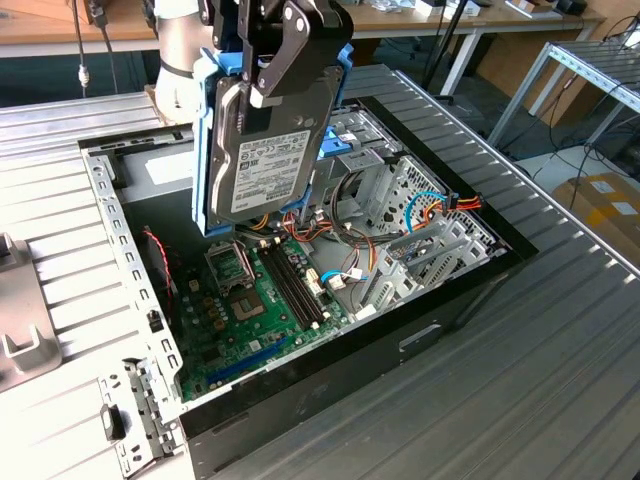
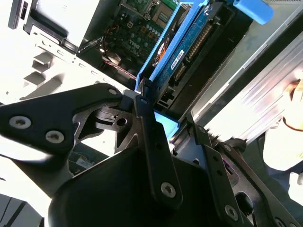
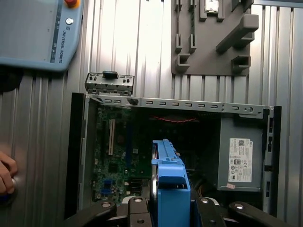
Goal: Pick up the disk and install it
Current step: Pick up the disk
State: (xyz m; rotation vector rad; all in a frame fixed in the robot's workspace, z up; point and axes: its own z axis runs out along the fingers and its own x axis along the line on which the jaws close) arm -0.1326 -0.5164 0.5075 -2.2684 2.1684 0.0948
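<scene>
The disk (image 1: 268,145) hangs upright over the open computer case (image 1: 108,225), its white label toward the exterior camera and blue rails along its sides. My gripper (image 1: 268,80) is shut on its upper end, black fingers (image 1: 295,45) pressed against both faces. It hovers above the motherboard (image 1: 250,300), just to the exterior view's left of the metal drive cage (image 1: 395,190). In the second wrist view the disk (image 2: 182,45) runs edge-on out from the gripper (image 2: 163,120). The first wrist view shows the disk's blue rail (image 3: 170,182) between the fingers (image 3: 135,210).
A grey power supply (image 3: 239,158) fills one corner of the case, with bundled cables (image 1: 430,210) by the cage. On the ribbed metal table lie a teach pendant (image 3: 35,33) and a grey fixture plate (image 3: 213,40). A person's hand (image 3: 4,175) rests beside the case.
</scene>
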